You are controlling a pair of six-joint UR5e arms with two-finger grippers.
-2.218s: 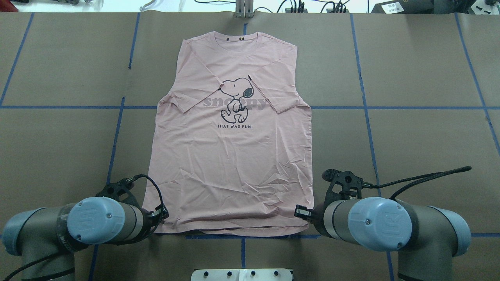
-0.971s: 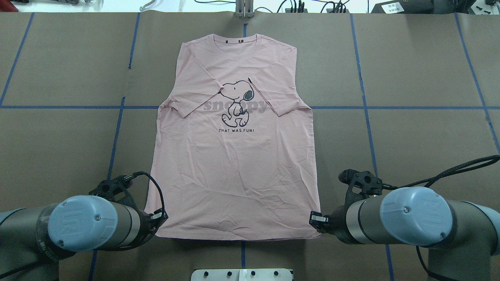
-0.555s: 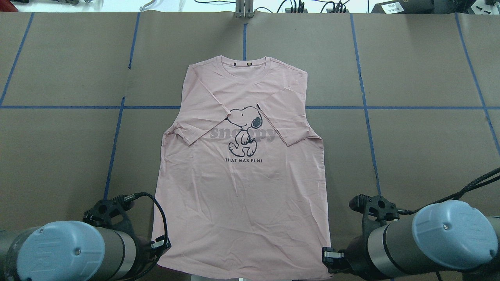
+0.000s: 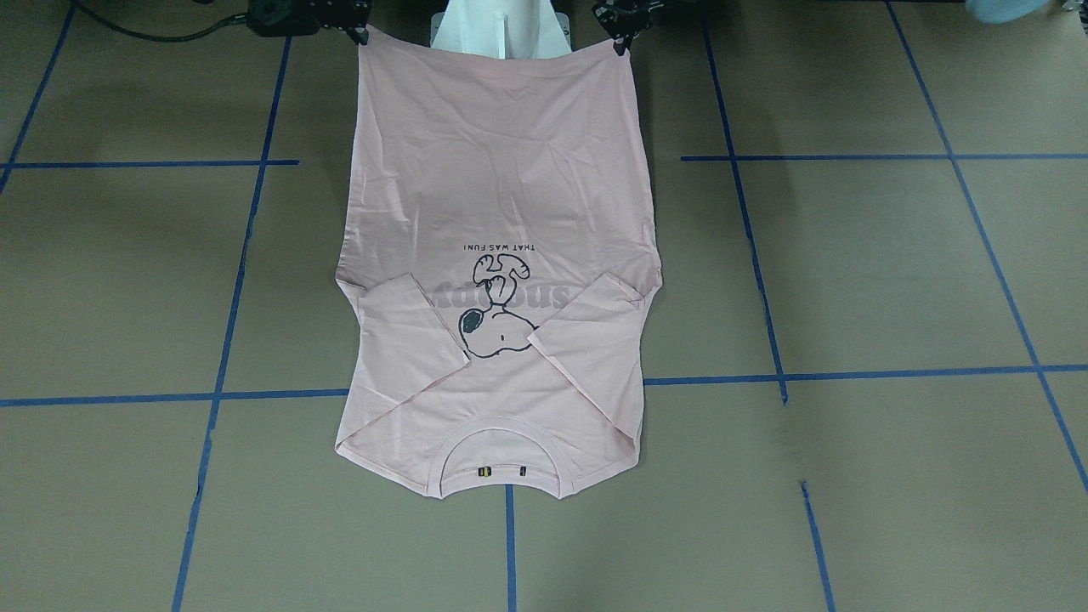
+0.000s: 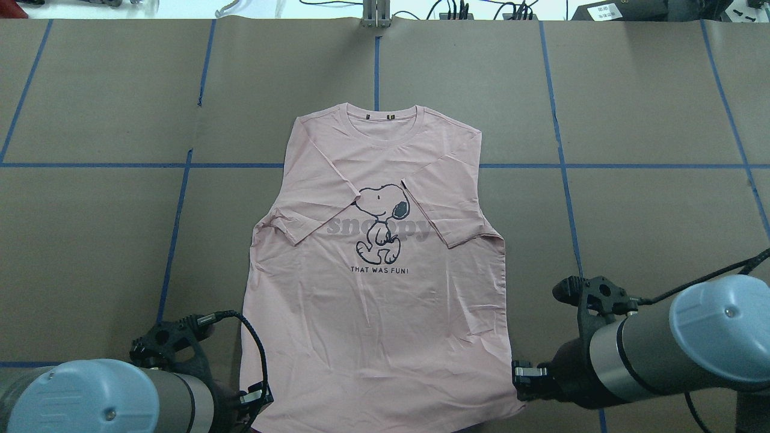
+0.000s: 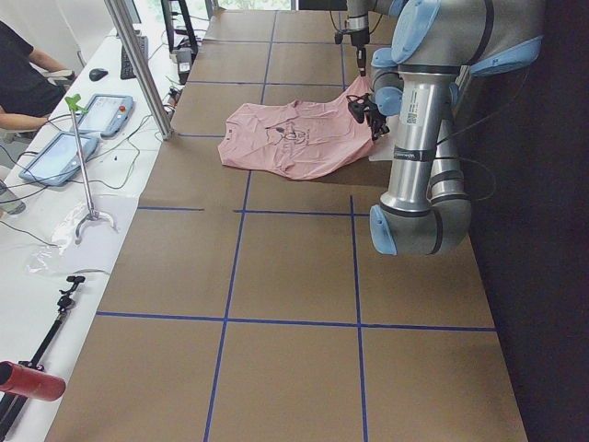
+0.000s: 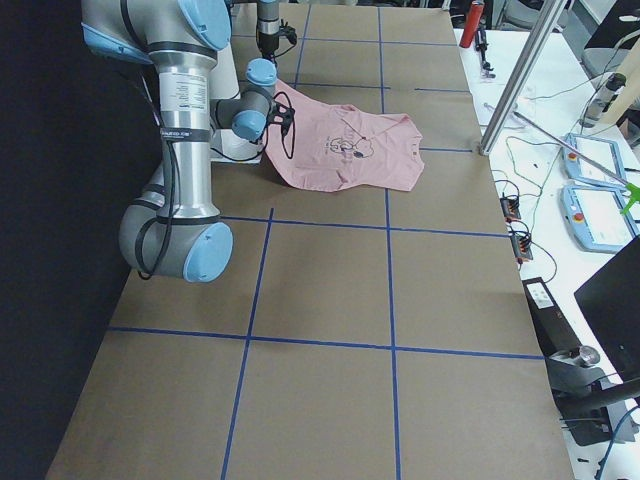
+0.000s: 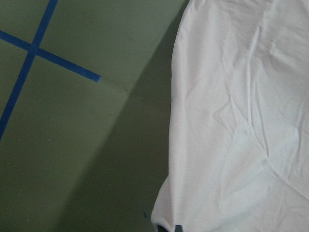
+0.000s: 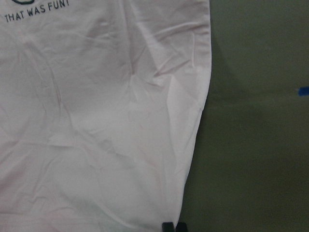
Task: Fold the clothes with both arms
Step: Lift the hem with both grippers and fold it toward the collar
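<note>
Dragged lower in the overhead frame, the pale pink short-sleeved T-shirt [image 5: 373, 325] lies mid-frame with its hem end lifted off the brown tabletop [image 5: 90, 240], sleeves already folded in, the black left hand [image 5: 257, 398] and right hand [image 5: 521, 376] each pinching a bottom hem corner, with the body folds apparently left to do.

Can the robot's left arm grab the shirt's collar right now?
Probably not yet. The left gripper is shut on a near hem corner of the T-shirt, and the collar lies at its far end. Nothing blocks the way, though.
</note>
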